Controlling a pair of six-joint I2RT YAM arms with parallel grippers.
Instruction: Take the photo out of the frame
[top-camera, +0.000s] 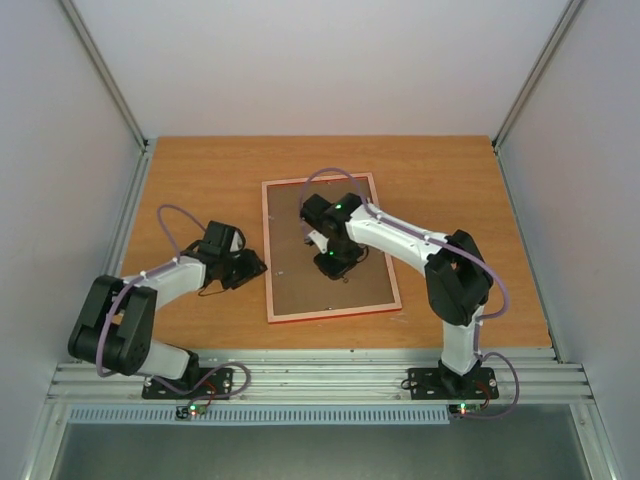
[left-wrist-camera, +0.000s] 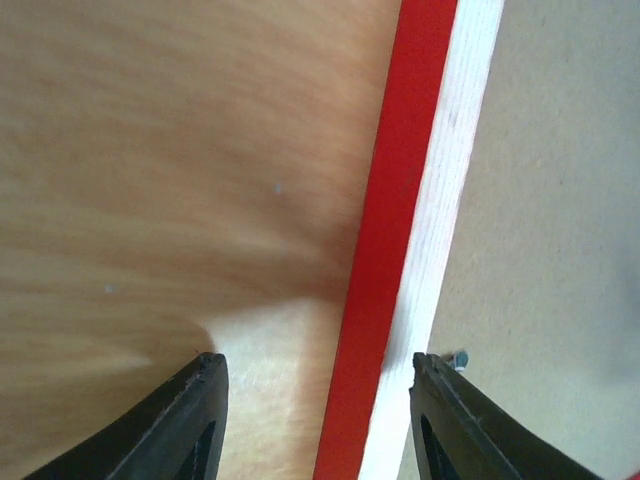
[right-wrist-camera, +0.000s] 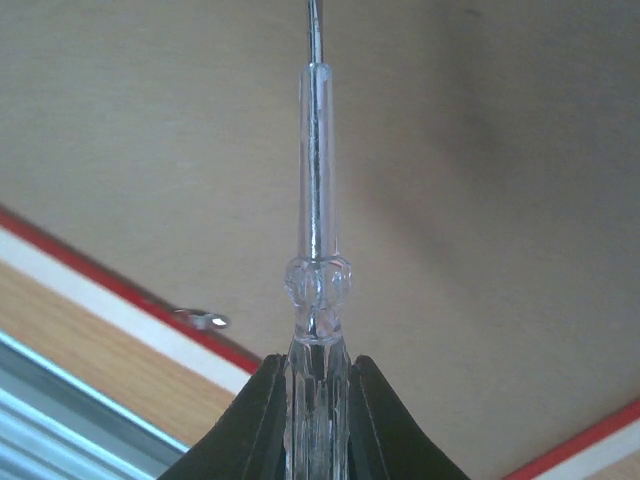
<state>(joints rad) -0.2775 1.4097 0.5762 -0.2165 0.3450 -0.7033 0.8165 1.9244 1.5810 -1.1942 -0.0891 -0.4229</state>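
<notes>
The red frame (top-camera: 268, 250) lies face down in the middle of the table, its brown backing board (top-camera: 300, 285) facing up. The photo is hidden under that board. My left gripper (top-camera: 252, 268) is at the frame's left side. In the left wrist view it (left-wrist-camera: 318, 362) stands open astride the red and white rim (left-wrist-camera: 400, 180), one finger over the table, the other over the backing board (left-wrist-camera: 560, 200). My right gripper (top-camera: 335, 268) hovers over the board and is shut (right-wrist-camera: 318, 365) on a clear-handled screwdriver (right-wrist-camera: 318, 230), whose metal shaft points away over the backing board (right-wrist-camera: 480, 150).
A small metal retaining tab (right-wrist-camera: 203, 319) sits at the frame's inner rim (right-wrist-camera: 120, 290), and another tab (left-wrist-camera: 460, 357) shows by my left gripper's right finger. The wooden table (top-camera: 200, 180) ends at an aluminium rail (top-camera: 320, 380) in front. Grey walls close in both sides.
</notes>
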